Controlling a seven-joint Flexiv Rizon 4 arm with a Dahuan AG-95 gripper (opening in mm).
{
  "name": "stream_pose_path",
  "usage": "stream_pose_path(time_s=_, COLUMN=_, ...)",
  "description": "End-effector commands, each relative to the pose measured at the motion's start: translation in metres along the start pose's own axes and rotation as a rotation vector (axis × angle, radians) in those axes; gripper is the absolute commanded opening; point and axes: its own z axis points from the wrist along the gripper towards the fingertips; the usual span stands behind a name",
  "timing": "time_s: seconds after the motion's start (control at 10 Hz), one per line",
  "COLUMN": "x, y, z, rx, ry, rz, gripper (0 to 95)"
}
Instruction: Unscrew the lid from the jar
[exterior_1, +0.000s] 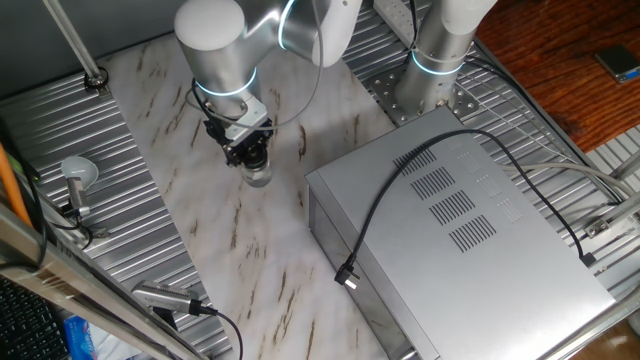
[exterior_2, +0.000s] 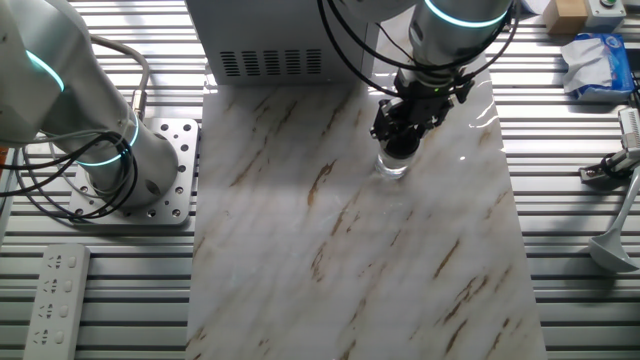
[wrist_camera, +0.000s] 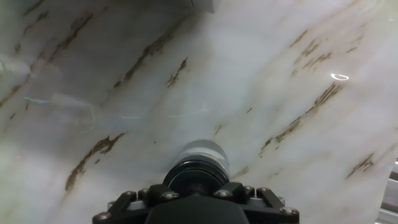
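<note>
The hand (exterior_2: 401, 143) points straight down over the marble surface (exterior_2: 330, 250), its fingers closed around the dark lid (wrist_camera: 196, 176) on top of the small clear jar (exterior_2: 392, 166), which stands upright near the grey metal box (exterior_1: 470, 230).

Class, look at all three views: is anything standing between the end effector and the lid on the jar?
Nothing visible does. The end effector is already down on the lid of the jar, on open marble; the grey box stands apart.
</note>
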Motion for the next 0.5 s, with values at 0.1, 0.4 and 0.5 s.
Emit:
stream_pose_path(time_s=0.1, x=0.0003, y=0.0003, z=-0.0005, rx=0.002, ry=0.001, rz=-0.002, gripper=38.0)
stream_pose_path(time_s=0.4, x=0.0002, y=0.0003, z=-0.0004, rx=0.002, ry=0.001, rz=-0.005, gripper=57.0)
stream_pose_path(time_s=0.5, x=0.0002, y=0.0003, z=-0.0003, rx=0.002, ry=0.000, rz=-0.009, gripper=57.0)
